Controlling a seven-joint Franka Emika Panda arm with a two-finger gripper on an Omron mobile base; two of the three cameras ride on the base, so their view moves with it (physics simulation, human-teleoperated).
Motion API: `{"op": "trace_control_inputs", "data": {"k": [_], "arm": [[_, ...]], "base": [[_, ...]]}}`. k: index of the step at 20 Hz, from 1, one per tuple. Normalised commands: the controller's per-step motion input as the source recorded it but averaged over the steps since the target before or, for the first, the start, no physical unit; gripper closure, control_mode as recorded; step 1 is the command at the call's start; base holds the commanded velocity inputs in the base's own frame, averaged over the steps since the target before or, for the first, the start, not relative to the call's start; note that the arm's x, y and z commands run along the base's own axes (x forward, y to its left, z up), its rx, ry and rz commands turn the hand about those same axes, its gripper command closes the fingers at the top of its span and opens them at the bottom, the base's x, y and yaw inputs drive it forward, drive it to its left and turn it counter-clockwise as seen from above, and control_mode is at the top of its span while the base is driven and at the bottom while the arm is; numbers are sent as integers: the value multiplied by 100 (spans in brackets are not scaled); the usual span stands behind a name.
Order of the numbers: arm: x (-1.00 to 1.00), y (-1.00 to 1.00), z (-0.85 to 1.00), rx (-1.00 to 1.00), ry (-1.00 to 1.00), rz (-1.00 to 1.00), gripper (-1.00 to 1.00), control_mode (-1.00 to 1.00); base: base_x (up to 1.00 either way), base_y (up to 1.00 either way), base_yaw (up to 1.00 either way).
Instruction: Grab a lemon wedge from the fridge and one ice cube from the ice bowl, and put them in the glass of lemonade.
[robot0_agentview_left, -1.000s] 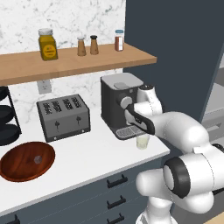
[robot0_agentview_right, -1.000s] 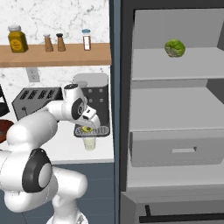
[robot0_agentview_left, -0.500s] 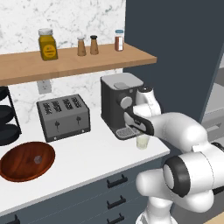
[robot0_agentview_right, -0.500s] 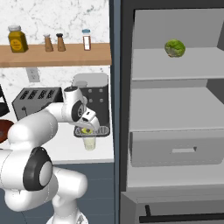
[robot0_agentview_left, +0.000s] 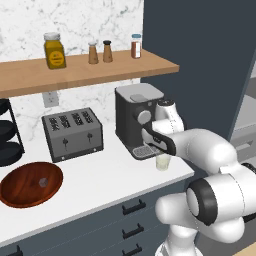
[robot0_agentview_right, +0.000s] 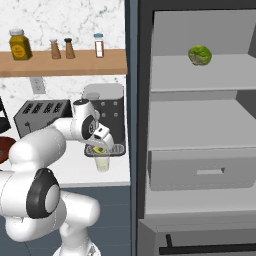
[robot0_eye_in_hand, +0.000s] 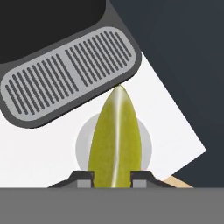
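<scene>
Over glass of lemonade (robot0_agentview_right: 102, 162): gripper (robot0_eye_in_hand: 112, 176) pinching lemon wedge (robot0_eye_in_hand: 114, 138); labels unreadable.

A white marble wall (robot0_agentview_left: 75, 20) backs a wooden shelf (robot0_agentview_left: 90, 70) with jars. Below it, the white table (robot0_agentview_left: 100, 175) tops dark blue drawers (robot0_agentview_left: 125, 220), beside a tall dark blue cabinet (robot0_agentview_left: 200, 50).

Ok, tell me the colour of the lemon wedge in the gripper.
Yellow-green, with a pale streak along its ridge; the lemon wedge shows best in the hand view.
</scene>
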Motion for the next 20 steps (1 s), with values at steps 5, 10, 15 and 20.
{"op": "trace_control_inputs", "data": {"k": [5,10,15,20], "arm": [[0,0,0,0,0,0,-100,-100],[0,0,0,0,0,0,-100,-100],[0,-1,3,1,0,0,-100,-100],[-2,-1,28,7,-2,-1,-100,-100]], "base": [[0,0,0],[0,0,0],[0,0,0],[0,0,0]]}}
